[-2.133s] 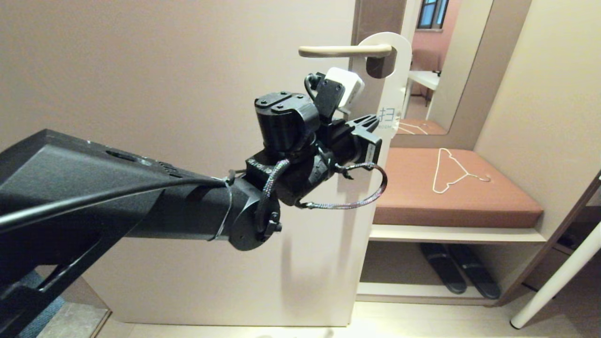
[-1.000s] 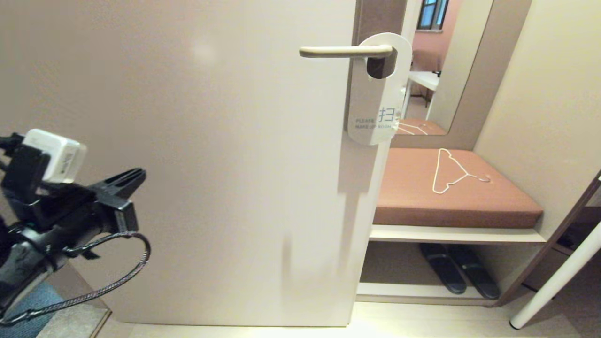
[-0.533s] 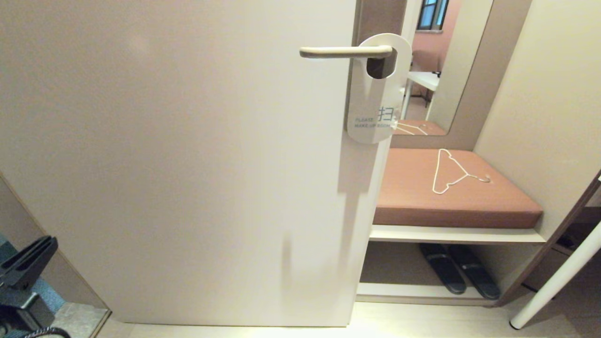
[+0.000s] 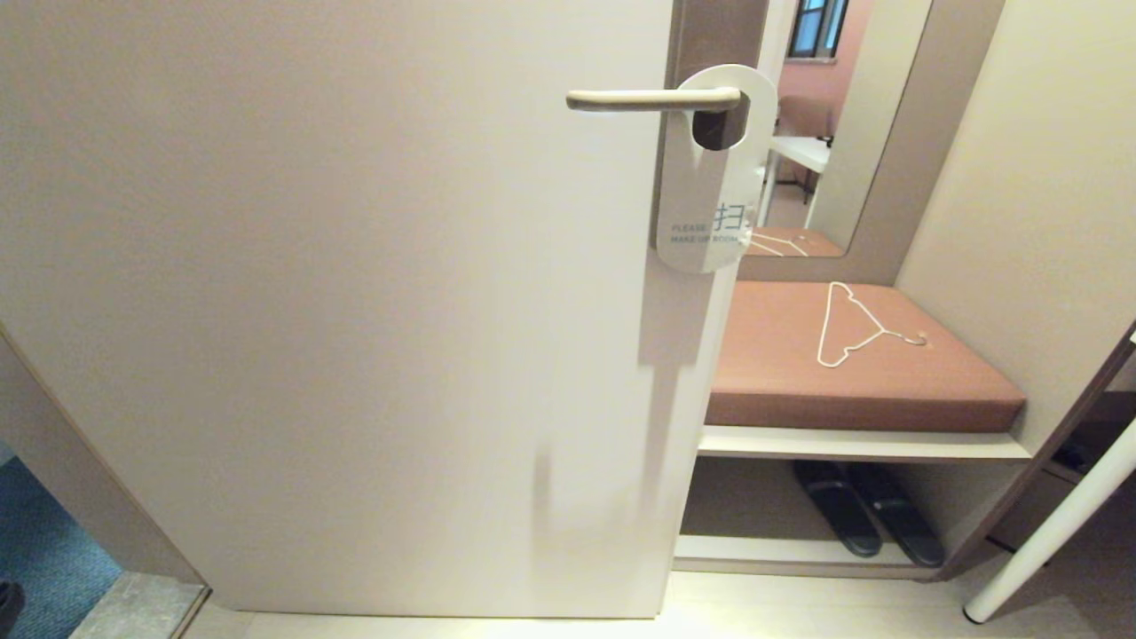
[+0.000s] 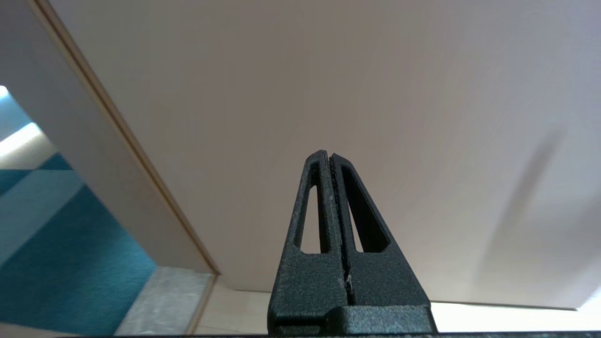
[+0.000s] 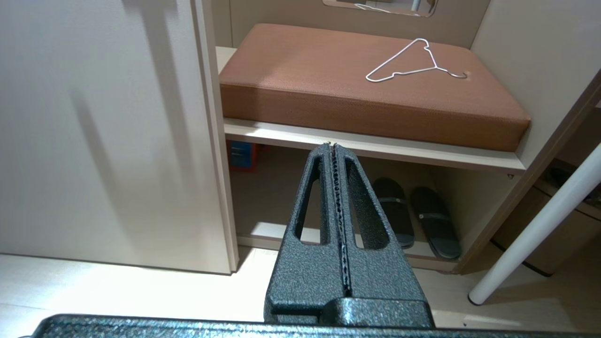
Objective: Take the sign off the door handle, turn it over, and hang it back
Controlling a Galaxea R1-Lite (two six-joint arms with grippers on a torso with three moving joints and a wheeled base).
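Observation:
The sign (image 4: 710,191) hangs on the door handle (image 4: 652,98) near the door's right edge in the head view, white side out, reading "PLEASE MAKE UP ROOM". Neither gripper shows in the head view. In the left wrist view my left gripper (image 5: 328,155) is shut and empty, low down, pointing at the plain door face. In the right wrist view my right gripper (image 6: 332,146) is shut and empty, low down, pointing at the bench shelf beside the door. The sign and handle are out of both wrist views.
A brown bench cushion (image 4: 852,373) right of the door (image 4: 355,311) carries a thin white wire clothes hanger (image 4: 856,324). Dark slippers (image 4: 865,510) lie on the shelf below. A white leg (image 4: 1056,524) slants at the far right. Blue carpet (image 4: 44,550) lies at lower left.
My left arm has dropped from beside the sign, down and to the left, and left the head view. The sign stays hanging on the handle, white side out.

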